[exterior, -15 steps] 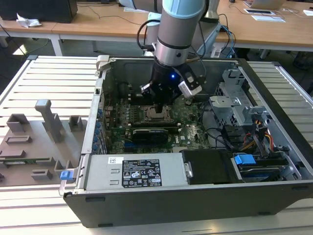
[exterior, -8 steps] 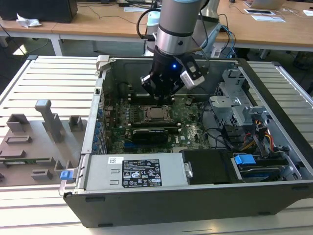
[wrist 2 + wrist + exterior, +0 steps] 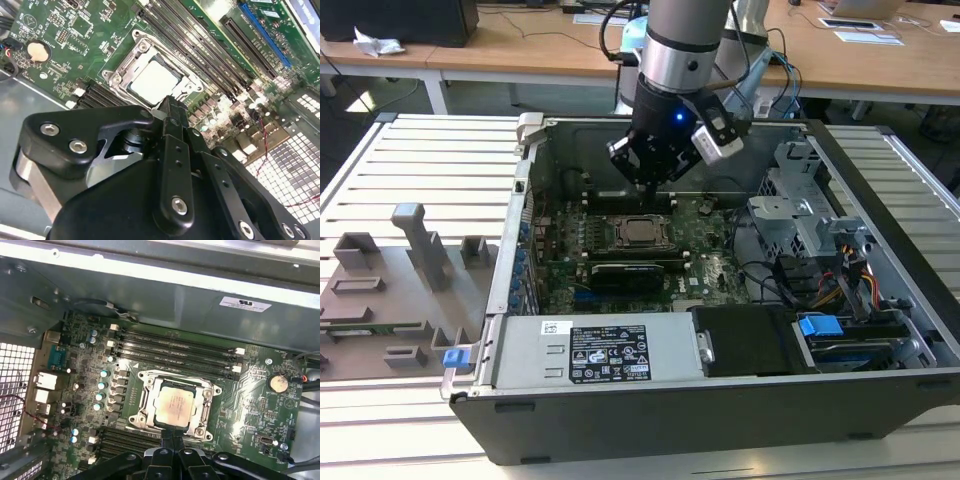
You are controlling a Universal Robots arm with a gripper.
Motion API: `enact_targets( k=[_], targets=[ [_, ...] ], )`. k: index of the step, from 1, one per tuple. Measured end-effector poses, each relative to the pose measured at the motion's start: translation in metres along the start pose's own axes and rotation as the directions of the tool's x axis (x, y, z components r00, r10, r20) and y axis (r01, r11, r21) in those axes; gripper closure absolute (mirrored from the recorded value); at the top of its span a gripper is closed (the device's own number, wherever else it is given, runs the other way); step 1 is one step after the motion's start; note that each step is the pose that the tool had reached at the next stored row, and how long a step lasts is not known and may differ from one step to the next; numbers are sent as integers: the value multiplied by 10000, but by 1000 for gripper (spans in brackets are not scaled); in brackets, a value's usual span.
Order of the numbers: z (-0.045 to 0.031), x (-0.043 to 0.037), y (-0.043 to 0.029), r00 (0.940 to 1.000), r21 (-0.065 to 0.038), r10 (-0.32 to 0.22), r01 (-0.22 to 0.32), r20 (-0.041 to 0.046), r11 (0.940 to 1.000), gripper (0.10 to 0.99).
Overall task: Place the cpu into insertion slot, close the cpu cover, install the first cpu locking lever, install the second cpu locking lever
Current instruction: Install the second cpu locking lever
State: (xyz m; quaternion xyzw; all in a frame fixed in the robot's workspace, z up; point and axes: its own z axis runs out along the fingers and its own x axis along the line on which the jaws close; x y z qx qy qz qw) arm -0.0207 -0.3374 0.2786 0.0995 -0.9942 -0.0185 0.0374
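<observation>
Arm: the gripper [image 3: 647, 187] hangs inside the open computer case [image 3: 880, 190], just above the far edge of the slot [image 3: 642, 232] on the green board [image 3: 715, 268].
Gripper: fingers pressed together in both wrist views, tips meeting with nothing between them — empty.
Cpu: the cpu [image 3: 173, 406] lies flat in the slot, its pale metal top showing through the cover [image 3: 145, 399].
Cover: folded down around the cpu, framing it on all sides.
Surroundings: long black memory slots [image 3: 175, 347] run beside the socket; a grey fixture tray [image 3: 390, 290] sits on the table [image 3: 430, 150] at the exterior view's left.
</observation>
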Motion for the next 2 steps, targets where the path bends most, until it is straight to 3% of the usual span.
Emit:
enact_targets(
  k=[2],
  targets=[
    [-1, 0, 0, 10000, 0, 0, 0, 0, 10000, 980]
  ],
)
